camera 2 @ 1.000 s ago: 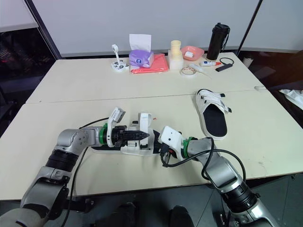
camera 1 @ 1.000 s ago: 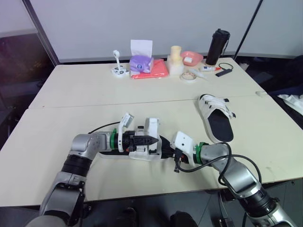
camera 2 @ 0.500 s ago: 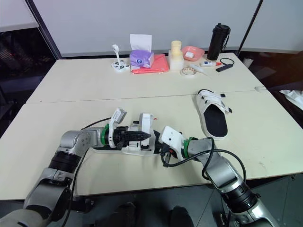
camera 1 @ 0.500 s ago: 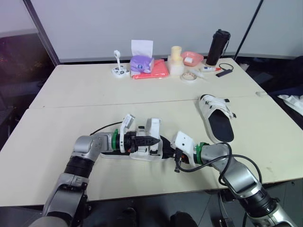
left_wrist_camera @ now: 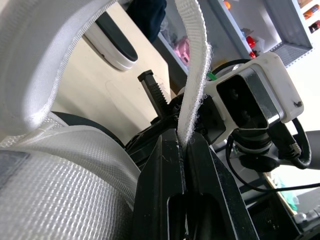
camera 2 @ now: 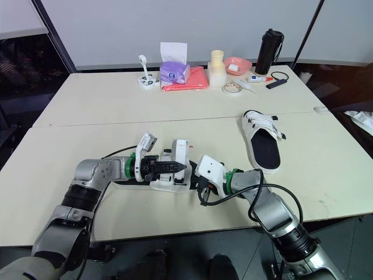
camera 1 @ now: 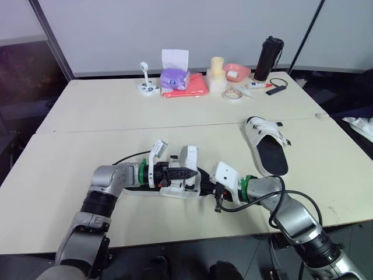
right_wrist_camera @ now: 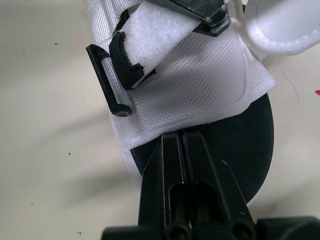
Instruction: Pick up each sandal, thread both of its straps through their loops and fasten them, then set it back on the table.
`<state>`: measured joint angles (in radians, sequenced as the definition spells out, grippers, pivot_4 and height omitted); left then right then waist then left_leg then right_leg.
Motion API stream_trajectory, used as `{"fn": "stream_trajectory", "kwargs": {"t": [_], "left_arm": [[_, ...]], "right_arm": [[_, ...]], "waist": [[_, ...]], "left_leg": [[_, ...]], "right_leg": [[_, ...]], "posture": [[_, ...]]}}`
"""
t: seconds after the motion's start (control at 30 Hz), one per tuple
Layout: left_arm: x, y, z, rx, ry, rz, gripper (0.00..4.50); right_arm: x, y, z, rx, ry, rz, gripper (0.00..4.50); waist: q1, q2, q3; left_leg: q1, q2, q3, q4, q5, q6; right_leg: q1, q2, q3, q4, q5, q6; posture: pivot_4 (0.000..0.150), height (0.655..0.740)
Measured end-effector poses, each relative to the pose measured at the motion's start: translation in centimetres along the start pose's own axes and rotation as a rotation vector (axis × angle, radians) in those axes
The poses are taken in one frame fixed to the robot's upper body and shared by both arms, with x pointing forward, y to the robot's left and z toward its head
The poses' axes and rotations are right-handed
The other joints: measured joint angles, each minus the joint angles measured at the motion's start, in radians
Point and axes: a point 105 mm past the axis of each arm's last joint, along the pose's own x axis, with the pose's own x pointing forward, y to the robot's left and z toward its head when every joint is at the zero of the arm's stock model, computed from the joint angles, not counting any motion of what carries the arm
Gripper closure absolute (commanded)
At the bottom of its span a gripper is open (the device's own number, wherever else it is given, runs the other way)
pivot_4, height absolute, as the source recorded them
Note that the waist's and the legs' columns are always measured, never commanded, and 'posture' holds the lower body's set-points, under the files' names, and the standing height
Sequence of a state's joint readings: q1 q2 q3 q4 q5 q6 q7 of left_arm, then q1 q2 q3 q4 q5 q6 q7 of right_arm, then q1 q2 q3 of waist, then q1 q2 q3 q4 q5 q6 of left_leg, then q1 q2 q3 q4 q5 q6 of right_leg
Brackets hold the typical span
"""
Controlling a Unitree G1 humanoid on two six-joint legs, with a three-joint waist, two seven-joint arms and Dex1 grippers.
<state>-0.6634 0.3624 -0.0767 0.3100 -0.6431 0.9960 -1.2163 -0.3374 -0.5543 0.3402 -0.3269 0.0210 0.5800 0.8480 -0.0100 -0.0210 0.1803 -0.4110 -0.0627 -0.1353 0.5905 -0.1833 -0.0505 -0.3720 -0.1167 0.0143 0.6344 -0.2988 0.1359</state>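
Left wrist view: near sandal (camera 1: pixel 175 185) lies on the table (camera 1: pixel 87 116) close to the front edge, between my two grippers. One white strap (left_wrist_camera: pixel 197 75) rises out of my left gripper (left_wrist_camera: pixel 183 136), which is clamped narrow on it low down. Right gripper (right_wrist_camera: pixel 181 136) has its fingers pressed together, tips on the black footbed at the rim of the white upper, near the black loop (right_wrist_camera: pixel 114 87).

Risks:
- The strap is thin and pinched on a small patch, so an off-axis pull could slide it out or twist it.
- The right gripper looks to pin rather than grip, so the sandal may skid or lift under a tug.

The second sandal (camera 1: pixel 267 146) lies well apart to my right, too small to judge its straps.

Unclear:
- The strap's free end is cut off.
- Whether the webbing at the loop is fully through.
- The heel is hidden behind my left arm.
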Motion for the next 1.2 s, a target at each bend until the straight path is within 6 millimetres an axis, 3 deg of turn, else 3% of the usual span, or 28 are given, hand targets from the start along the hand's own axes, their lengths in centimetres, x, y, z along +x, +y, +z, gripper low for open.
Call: {"fn": "stream_trajectory", "kwargs": {"t": [0.3, 0.53, 0.83, 0.93, 1.1, 1.2], "left_arm": [[-1.6, -0.5, 1.1, 0.056, 0.03, 0.026, 4.46], [-1.0, -1.1, 1.3, 0.095, 0.044, -0.001, 4.46], [-0.2, -1.0, -0.1, 0.159, 0.076, -0.009, 4.46], [-0.3, -0.7, -0.3, 0.189, 0.084, 0.006, 3.71], [-0.4, -0.6, -0.5, 0.205, 0.095, 0.013, 1.4], [-0.4, -0.6, -0.5, 0.204, 0.097, 0.01, 1.4]], "right_arm": [[0.2, -0.1, 0.2, -0.014, -0.008, -0.002, 4.5], [0.3, -0.2, 0.1, -0.013, -0.008, -0.003, 4.5], [0.3, -0.3, 0.1, -0.015, -0.008, -0.008, 4.5], [0.3, -0.3, 0.1, -0.016, -0.008, -0.008, 4.5], [0.3, -0.3, 0.1, -0.02, -0.011, -0.008, 4.5], [0.4, -0.3, 0.1, -0.021, -0.011, -0.008, 4.5]], "waist": [[-0.003, 0.0, 0.0], [-0.004, 0.0, 0.0], [-0.003, 0.0, 0.0], [-0.002, 0.0, 0.0], [-0.002, 0.0, 0.0], [-0.002, 0.0, 0.0]], "left_leg": [[0.0, 0.001, 0.0, -0.001, 0.0, 0.0], [0.0, 0.001, 0.001, -0.001, 0.0, 0.0], [0.0, 0.001, 0.001, -0.001, 0.0, 0.0], [0.0, 0.001, 0.001, -0.001, 0.0, 0.0], [0.0, 0.001, 0.001, -0.001, 0.0, 0.0], [0.0, 0.001, 0.001, -0.001, 0.0, 0.0]], "right_leg": [[-0.001, 0.001, 0.0, 0.0, 0.0, 0.0], [-0.001, 0.001, 0.0, 0.0, 0.0, 0.0], [-0.001, 0.001, 0.0, 0.0, 0.0, 0.0], [-0.001, 0.001, 0.0, 0.0, 0.0, -0.001], [-0.001, 0.001, 0.0, 0.0, 0.0, -0.001], [-0.001, 0.001, 0.0, 0.0, 0.0, -0.001]], "posture": [[0.15, 0.74], [0.15, 0.74], [0.15, 0.74], [0.15, 0.74], [0.15, 0.74], [0.15, 0.74]]}}
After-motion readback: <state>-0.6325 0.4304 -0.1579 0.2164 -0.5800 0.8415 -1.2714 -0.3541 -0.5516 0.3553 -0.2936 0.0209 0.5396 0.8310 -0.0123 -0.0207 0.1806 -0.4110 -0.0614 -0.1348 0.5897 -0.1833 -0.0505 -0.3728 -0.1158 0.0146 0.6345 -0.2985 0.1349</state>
